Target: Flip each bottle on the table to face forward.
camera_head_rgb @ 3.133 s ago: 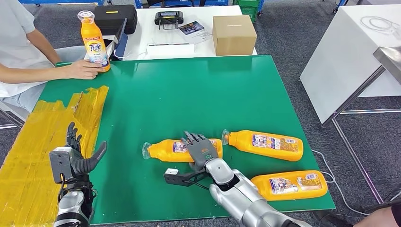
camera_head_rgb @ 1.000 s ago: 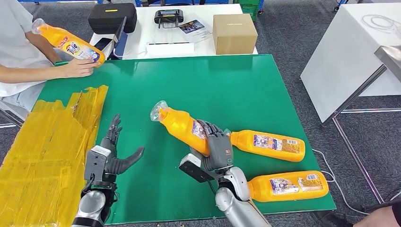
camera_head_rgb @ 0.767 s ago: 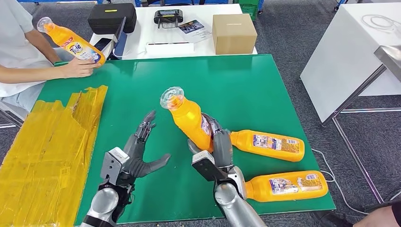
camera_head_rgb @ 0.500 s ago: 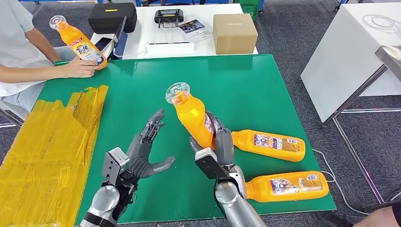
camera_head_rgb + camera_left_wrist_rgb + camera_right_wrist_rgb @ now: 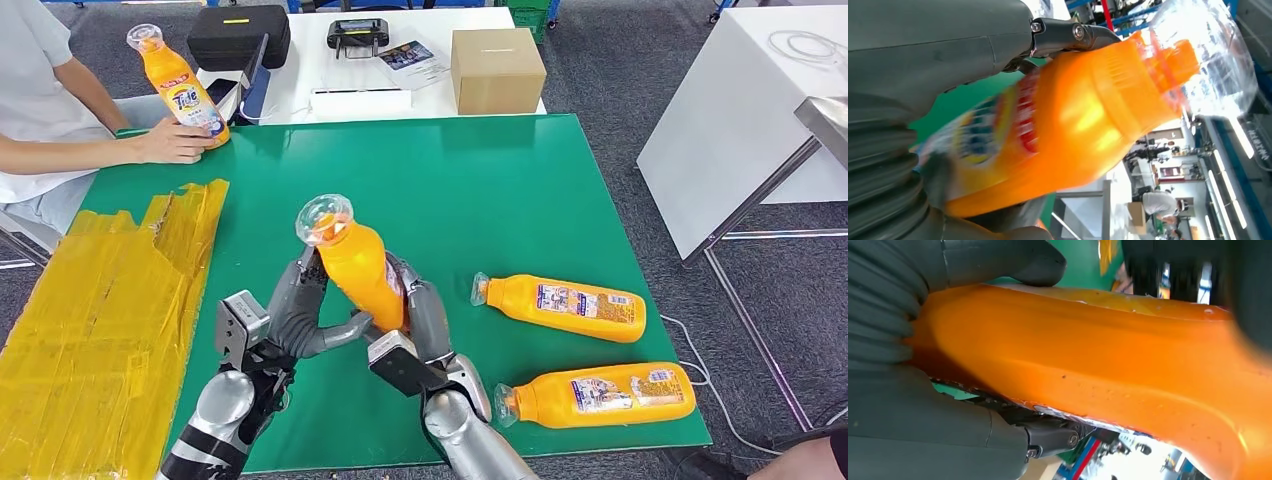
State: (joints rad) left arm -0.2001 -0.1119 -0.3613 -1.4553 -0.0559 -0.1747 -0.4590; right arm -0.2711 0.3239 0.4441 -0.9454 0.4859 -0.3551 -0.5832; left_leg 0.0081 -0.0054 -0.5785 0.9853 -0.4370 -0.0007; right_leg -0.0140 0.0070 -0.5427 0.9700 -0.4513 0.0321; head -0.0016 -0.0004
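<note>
An orange bottle [image 5: 352, 268] with a clear cap stands nearly upright above the green table [image 5: 520, 190], cap tilted to the far left. My right hand [image 5: 418, 322] grips its lower body from the right. My left hand [image 5: 300, 312] is open at its left side, thumb on the near side. In the left wrist view the bottle [image 5: 1088, 115] lies between the left hand's [image 5: 923, 60] thumb and fingers. The right wrist view has the bottle [image 5: 1098, 355] pressed into the right hand [image 5: 908, 430]. Two more orange bottles [image 5: 560, 305] [image 5: 598, 392] lie on their sides at the right.
A person at the far left tilts another orange bottle [image 5: 185, 90] on the table corner. Yellow tape [image 5: 90, 300] covers the left strip. A cardboard box [image 5: 495, 70], a black case [image 5: 240, 35] and a small device [image 5: 357, 38] sit on the white table behind.
My right hand carried the bottle up. My left hand rose and closed in on it from the left. The person's bottle tipped more upright.
</note>
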